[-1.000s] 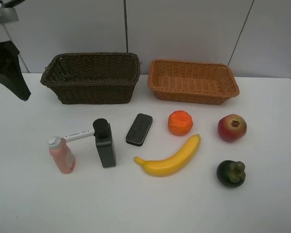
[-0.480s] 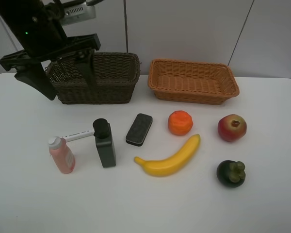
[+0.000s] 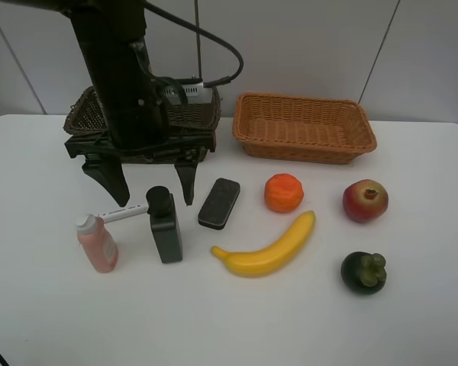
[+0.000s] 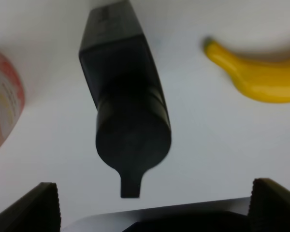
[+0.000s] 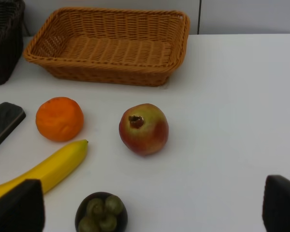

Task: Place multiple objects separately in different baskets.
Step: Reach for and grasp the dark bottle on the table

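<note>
The black pump bottle (image 3: 166,229) stands on the white table (image 3: 290,328), between the pink bottle (image 3: 98,244) and the flat black block (image 3: 218,203). Half a second ago my left arm was up over the left end of the dark brown basket (image 3: 204,113). One second ago it was only at the edge of the high view. Now my left gripper (image 3: 153,195) has come down in front of that basket, with its fingers spread wide, one on each side of the pump head and touching nothing. None of the objects has moved.

My arm covers most of the dark basket. The white marker pen (image 3: 123,213) has one end hidden behind the pump bottle. My left wrist view is blurred; it cuts off the pink bottle and shows only the stem end of the yellow banana (image 3: 267,248). How high my left fingers are above the table I cannot tell.

The pump bottle is upright, its long axis vertical, and its spout points back toward my left wrist. The banana lies with its stem end toward this bottle.

My right gripper (image 5: 147,205) is spread wide too and holds nothing; the high view does not show it.
</note>
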{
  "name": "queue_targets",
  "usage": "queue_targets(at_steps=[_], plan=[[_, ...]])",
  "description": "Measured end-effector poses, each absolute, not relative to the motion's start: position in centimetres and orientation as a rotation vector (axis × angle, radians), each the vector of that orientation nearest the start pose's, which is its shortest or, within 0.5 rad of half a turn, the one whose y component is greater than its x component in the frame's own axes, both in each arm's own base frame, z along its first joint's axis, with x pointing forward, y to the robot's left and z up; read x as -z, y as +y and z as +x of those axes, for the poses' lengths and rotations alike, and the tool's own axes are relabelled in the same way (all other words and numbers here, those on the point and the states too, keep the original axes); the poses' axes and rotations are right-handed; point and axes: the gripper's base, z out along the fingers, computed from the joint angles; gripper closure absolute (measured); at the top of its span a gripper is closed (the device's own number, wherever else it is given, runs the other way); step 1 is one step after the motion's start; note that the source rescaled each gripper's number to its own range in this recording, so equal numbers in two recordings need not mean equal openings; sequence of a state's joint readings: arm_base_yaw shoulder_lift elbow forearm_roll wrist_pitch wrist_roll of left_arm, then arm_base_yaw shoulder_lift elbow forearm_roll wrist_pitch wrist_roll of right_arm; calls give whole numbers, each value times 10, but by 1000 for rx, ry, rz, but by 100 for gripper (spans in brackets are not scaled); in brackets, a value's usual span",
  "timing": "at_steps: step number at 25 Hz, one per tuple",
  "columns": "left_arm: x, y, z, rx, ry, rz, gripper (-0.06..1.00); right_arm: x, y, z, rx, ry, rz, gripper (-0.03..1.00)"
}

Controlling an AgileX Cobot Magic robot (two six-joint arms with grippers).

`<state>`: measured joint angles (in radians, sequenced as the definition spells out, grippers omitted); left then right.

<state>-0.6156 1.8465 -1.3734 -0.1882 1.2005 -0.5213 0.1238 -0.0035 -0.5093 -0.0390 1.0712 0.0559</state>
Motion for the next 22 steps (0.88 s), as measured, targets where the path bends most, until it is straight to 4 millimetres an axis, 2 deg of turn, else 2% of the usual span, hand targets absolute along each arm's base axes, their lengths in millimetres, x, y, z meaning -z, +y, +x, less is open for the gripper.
queue_targets(at_steps=[6, 17, 22], plan=[[-198, -220, 285, 166, 3284, 37, -1, -279, -4, -7, -66, 2041, -67, -3], [-162, -225, 301, 107, 3231, 57, -1, -279, -4, -7, -66, 2041, -67, -3], [-156, -228, 307, 139, 3188, 51, -1, -279, -4, -7, -66, 2041, -67, -3]])
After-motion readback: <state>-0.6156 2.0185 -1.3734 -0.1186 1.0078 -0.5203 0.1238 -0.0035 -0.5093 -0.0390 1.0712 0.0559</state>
